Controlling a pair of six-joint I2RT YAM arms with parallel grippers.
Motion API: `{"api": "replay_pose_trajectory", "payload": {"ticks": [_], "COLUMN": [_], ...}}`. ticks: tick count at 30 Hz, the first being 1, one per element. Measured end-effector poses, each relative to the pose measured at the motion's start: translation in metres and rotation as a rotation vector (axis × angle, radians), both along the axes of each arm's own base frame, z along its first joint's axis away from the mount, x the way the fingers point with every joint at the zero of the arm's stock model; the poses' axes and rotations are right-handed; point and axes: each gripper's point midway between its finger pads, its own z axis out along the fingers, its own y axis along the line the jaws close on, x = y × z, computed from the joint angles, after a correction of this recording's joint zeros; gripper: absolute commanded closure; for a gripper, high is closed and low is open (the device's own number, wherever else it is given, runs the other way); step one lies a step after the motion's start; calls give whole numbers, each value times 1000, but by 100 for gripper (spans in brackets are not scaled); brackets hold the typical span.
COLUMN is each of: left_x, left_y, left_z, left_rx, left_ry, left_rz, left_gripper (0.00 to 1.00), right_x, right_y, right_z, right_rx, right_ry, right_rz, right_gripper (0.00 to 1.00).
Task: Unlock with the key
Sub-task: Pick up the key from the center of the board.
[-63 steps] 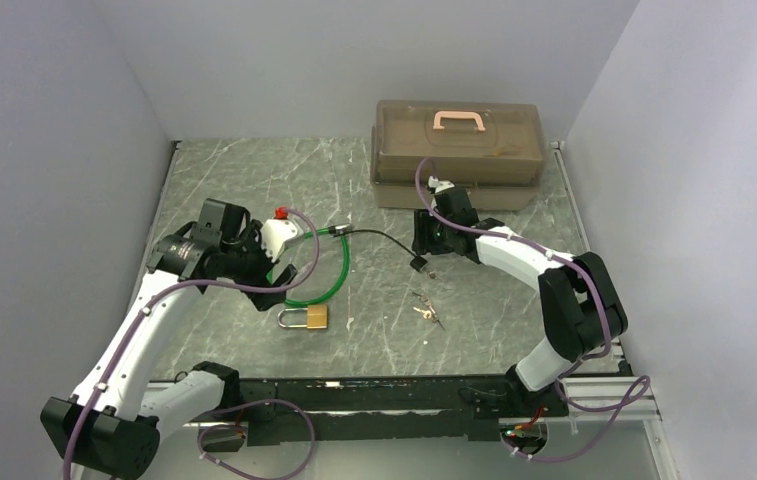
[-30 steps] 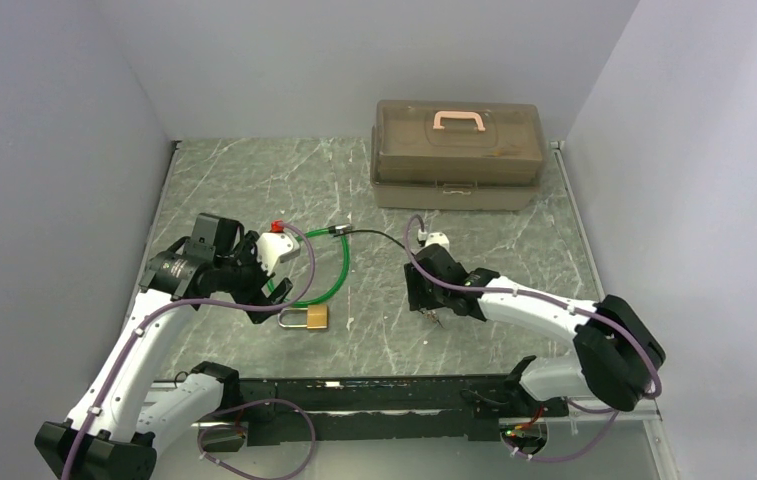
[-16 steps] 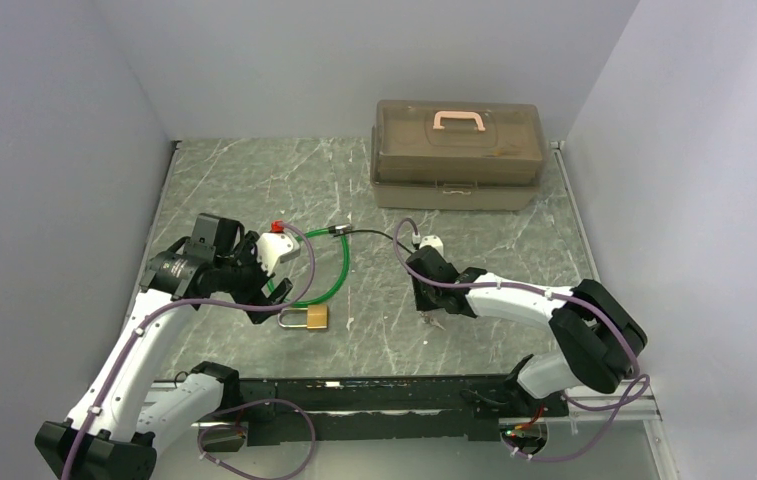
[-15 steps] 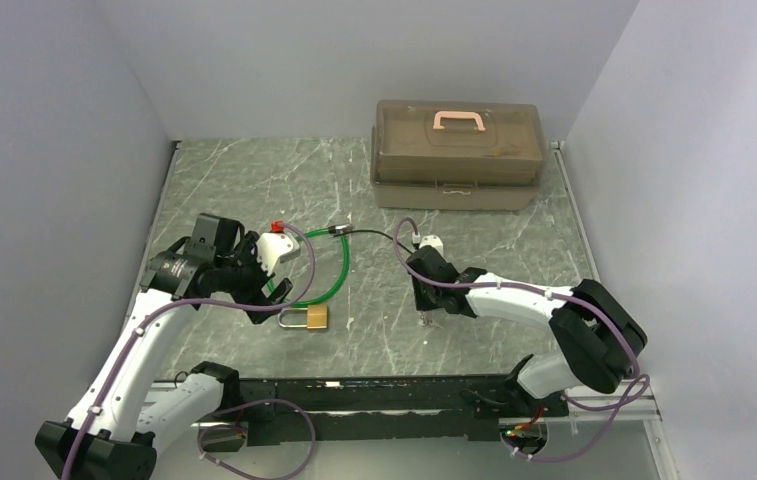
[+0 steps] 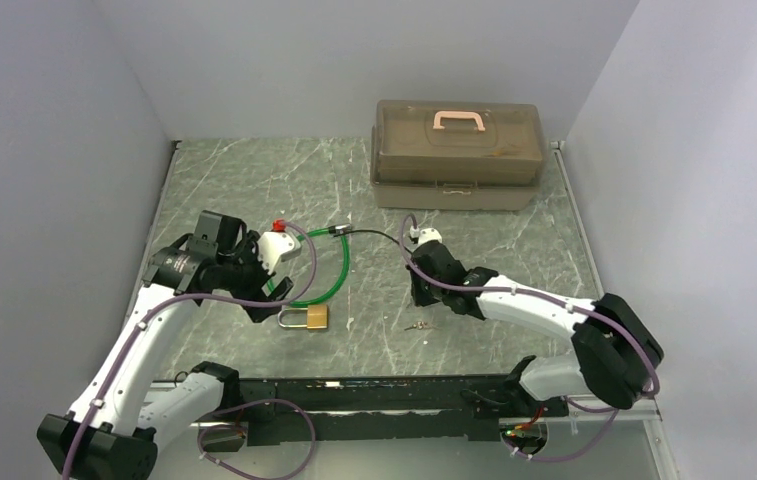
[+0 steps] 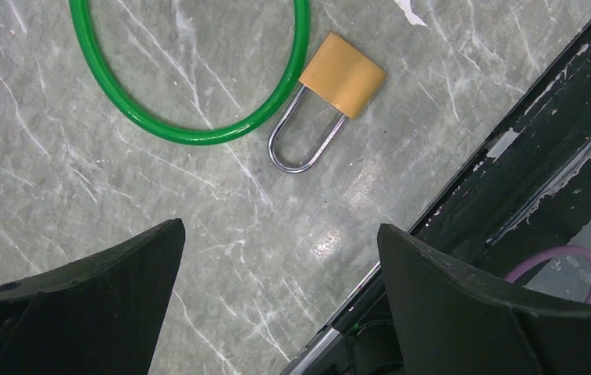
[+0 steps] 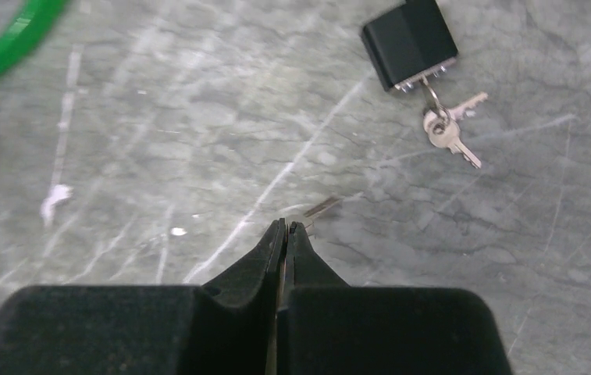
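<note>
My right gripper (image 7: 285, 225) is shut, and the thin silver blade of the key (image 7: 323, 206) sticks out just past its tips, above the grey marble table. From above, the key (image 5: 416, 326) shows just below the right gripper (image 5: 422, 303). The brass padlock (image 5: 309, 318) lies flat left of it, its silver shackle closed. In the left wrist view, the padlock (image 6: 343, 74) lies ahead of my left gripper (image 6: 280, 226). That gripper (image 5: 259, 300) hangs open and empty above the table.
A green cable loop (image 6: 198, 133) lies against the padlock. A black lock block (image 7: 409, 43) with two more keys (image 7: 448, 133) on a ring lies beyond the right fingers. A brown toolbox (image 5: 457, 155) stands at the back. The black front rail (image 6: 510, 156) runs near the padlock.
The right arm swung from near the toolbox down to the keys, and its jaws closed there. The left arm barely moved and stayed open.
</note>
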Motion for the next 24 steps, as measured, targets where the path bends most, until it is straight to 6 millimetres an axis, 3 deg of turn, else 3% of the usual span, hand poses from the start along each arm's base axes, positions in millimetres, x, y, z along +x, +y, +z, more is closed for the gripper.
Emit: {"api": "replay_pose_trajectory", "payload": {"ticks": [7,11,24], "left_x": [5,2,-20], "left_y": [-6,-14,-74], "left_z": [6,10,56], "left_rx": [-19,-60,-428], "left_ry": [15,28,-70], "left_rz": [-14,-38,-300], "left_gripper": [1,1,1], "right_x": [3,-6,-63], "right_y": [28,50,139], "right_z": [55,93,265], "right_rx": [146,260,656], "right_ry": [-83,-113,-217], "right_rz": [91,185,616], "right_gripper": [100,100,100]}}
